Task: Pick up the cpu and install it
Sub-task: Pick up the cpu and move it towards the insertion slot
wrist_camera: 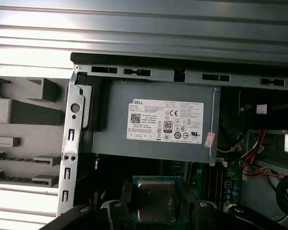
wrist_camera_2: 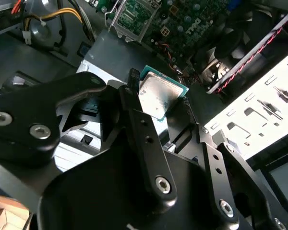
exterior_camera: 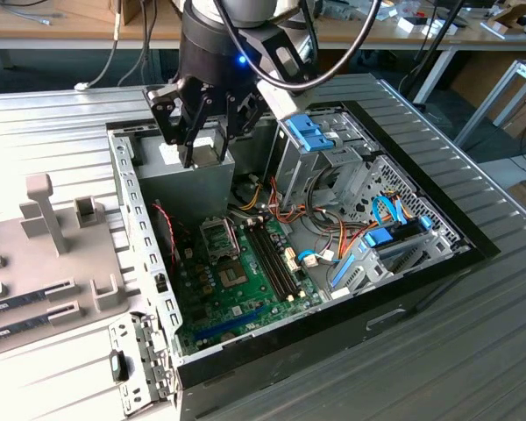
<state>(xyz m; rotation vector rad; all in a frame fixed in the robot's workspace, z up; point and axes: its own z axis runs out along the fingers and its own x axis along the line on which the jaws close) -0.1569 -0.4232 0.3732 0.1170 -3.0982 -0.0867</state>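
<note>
Above the far corner of the open computer case (exterior_camera: pixel 141 235), on the exterior view's left, the gripper (exterior_camera: pixel 205 151) hangs just over the grey power supply (exterior_camera: pixel 191 188). Its black fingers (wrist_camera_2: pixel 133 79) are drawn in narrow and pinch the cpu (wrist_camera_2: pixel 161 95) by two opposite edges. In both wrist views the chip sits between the fingertips with its dull silver top showing and a thin green border around it. In the first wrist view the cpu (wrist_camera: pixel 156 200) is held level between the two fingers (wrist_camera: pixel 126 197), with the power supply (wrist_camera: pixel 153 125) and its white label just beyond it.

Inside the case, the power supply fills the far left corner. Nearer lies the green motherboard (exterior_camera: pixel 237 294), and on it the silver socket frame (exterior_camera: pixel 217 235) stands well apart from the gripper, lower and nearer. To the right of the socket the long dark memory sticks (exterior_camera: pixel 272 256) run side by side. Farther right is a metal drive cage (exterior_camera: pixel 333 162) with a blue latch (exterior_camera: pixel 309 134), and bundles of orange, yellow and blue cables (exterior_camera: pixel 381 230) cross the case floor.

Outside the case, on the exterior view's left, a pale fixture tray (exterior_camera: pixel 35 263) carries grey upright holders (exterior_camera: pixel 42 210). The case rests on a ribbed metal table (exterior_camera: pixel 438 351).
</note>
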